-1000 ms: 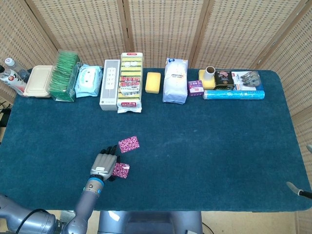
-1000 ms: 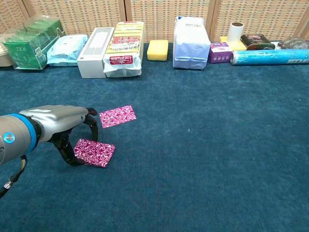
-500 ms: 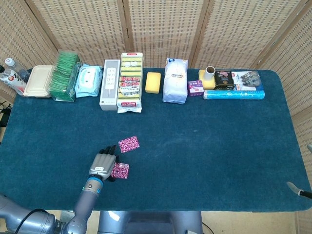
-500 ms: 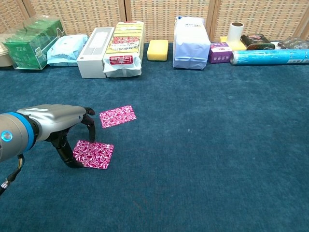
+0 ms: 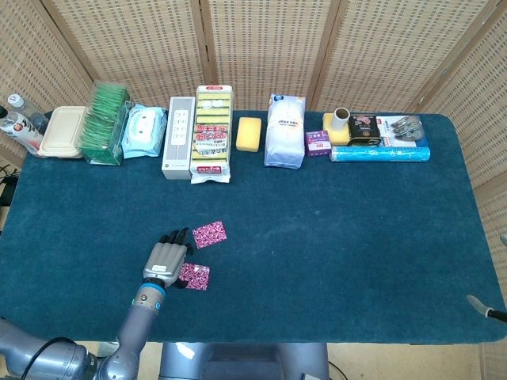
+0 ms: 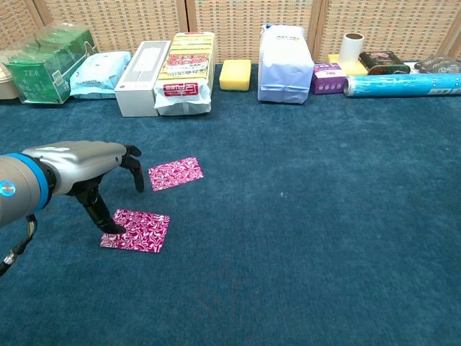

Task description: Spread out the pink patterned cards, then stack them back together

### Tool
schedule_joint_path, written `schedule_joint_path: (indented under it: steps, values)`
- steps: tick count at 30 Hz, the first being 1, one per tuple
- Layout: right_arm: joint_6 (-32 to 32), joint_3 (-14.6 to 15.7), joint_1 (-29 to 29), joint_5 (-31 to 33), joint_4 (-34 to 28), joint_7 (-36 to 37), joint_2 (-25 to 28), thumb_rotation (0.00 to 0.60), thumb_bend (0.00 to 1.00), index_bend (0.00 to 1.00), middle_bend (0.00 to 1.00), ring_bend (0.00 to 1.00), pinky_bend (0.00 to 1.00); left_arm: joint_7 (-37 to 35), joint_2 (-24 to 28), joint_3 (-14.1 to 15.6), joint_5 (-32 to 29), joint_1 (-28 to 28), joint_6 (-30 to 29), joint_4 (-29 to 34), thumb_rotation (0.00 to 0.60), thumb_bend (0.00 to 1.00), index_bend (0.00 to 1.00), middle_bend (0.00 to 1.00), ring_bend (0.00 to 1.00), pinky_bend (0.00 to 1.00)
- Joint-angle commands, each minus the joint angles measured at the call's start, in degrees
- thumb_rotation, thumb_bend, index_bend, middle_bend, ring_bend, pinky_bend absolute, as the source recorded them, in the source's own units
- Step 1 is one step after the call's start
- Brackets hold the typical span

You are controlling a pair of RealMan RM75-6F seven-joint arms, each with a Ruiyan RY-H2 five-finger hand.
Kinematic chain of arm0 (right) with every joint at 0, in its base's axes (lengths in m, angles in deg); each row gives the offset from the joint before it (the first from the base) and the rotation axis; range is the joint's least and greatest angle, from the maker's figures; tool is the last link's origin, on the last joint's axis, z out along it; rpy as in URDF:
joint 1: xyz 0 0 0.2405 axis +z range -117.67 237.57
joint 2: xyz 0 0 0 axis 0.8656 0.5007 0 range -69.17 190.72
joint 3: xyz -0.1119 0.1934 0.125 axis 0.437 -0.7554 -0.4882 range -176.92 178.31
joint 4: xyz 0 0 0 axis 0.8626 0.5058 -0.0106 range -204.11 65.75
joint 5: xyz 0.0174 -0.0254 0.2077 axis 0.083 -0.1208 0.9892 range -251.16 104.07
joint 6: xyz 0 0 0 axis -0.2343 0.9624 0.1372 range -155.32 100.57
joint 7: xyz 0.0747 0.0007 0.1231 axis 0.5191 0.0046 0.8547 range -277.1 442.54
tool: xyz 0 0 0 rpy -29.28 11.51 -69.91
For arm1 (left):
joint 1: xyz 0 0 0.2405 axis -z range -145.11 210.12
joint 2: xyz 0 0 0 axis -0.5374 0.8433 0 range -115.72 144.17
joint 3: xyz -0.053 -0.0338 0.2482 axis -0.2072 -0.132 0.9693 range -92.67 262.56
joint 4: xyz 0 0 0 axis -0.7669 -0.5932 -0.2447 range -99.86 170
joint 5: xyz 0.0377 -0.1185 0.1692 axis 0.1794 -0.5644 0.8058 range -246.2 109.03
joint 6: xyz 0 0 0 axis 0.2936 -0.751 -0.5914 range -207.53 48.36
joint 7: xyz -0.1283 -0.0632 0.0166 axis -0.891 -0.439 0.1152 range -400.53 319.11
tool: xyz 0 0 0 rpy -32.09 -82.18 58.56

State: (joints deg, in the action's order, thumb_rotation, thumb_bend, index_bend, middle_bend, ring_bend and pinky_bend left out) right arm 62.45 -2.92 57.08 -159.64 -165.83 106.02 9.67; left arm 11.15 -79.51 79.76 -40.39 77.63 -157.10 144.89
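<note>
Two pink patterned cards lie flat on the blue table cloth, apart from each other. The far card (image 5: 209, 233) (image 6: 175, 173) is just ahead of my left hand. The near card (image 5: 195, 276) (image 6: 137, 231) lies under and to the right of it. My left hand (image 5: 165, 261) (image 6: 83, 169) hovers palm down with its fingers apart. One fingertip (image 6: 111, 225) touches the near card's left edge; nothing is gripped. Of my right hand (image 5: 485, 308) only a sliver shows at the head view's right edge.
Along the table's far edge stand a tea box (image 6: 45, 65), a wipes pack (image 6: 101, 73), a white box (image 6: 141, 67), a sponge pack (image 6: 187, 72), a yellow sponge (image 6: 235, 74), a white bag (image 6: 287, 63) and a blue roll (image 6: 400, 84).
The left hand let the near card's raised edge down, and the card now lies flat, slid a little left. The hand rose and drew left. The far card stayed put.
</note>
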Motion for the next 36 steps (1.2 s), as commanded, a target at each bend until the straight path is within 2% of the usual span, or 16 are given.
schedule_joint_path:
  steps: [1,2,5,10,15,28,36]
  values:
    - [-0.1,0.0,0.1,-0.1,-0.1,-0.1,0.0,0.600,0.01,0.08,0.00,0.00,0.00,-2.9,0.0,-1.7,1.5,-0.6,0.9,-1.9,0.600,0.16,0.30,0.00,0.00,0.12]
    - [-0.1,0.0,0.1,-0.2,-0.1,-0.1,0.1,0.600,0.01,0.08,0.00,0.00,0.00,-3.4,0.1,-2.3,1.0,-0.5,1.5,-2.0,0.600,0.16,0.30,0.00,0.00,0.12]
    - [0.0,0.2,0.0,-0.3,-0.2,-0.3,0.1,0.600,0.01,0.08,0.00,0.00,0.00,-5.3,0.7,-7.1,-3.4,0.7,4.4,-3.0,0.600,0.16,0.30,0.00,0.00,0.13]
    - [-0.1,0.0,0.1,0.1,0.2,-0.1,-0.1,0.600,0.01,0.08,0.00,0.00,0.00,-0.7,-4.8,-12.8,-10.5,4.9,-1.4,-9.5,0.600,0.16,0.30,0.00,0.00,0.13]
    - [-0.1,0.1,0.1,-0.1,0.3,0.4,0.0,0.600,0.01,0.08,0.00,0.00,0.00,2.1,-9.5,-16.7,-15.2,8.0,-3.5,-15.4,0.600,0.16,0.30,0.00,0.00,0.13]
    - [-0.4,0.1,0.2,-0.2,0.7,1.6,0.3,0.600,0.01,0.08,0.00,0.00,0.00,5.0,-16.2,-20.0,-17.7,10.9,-5.7,-22.5,0.600,0.13,0.30,0.00,0.00,0.13]
    - [-0.5,0.1,0.3,-0.3,0.7,1.7,0.2,0.600,0.01,0.08,0.00,0.00,0.00,5.7,-18.1,-21.8,-18.2,11.5,-5.4,-25.6,0.600,0.12,0.30,0.00,0.00,0.13]
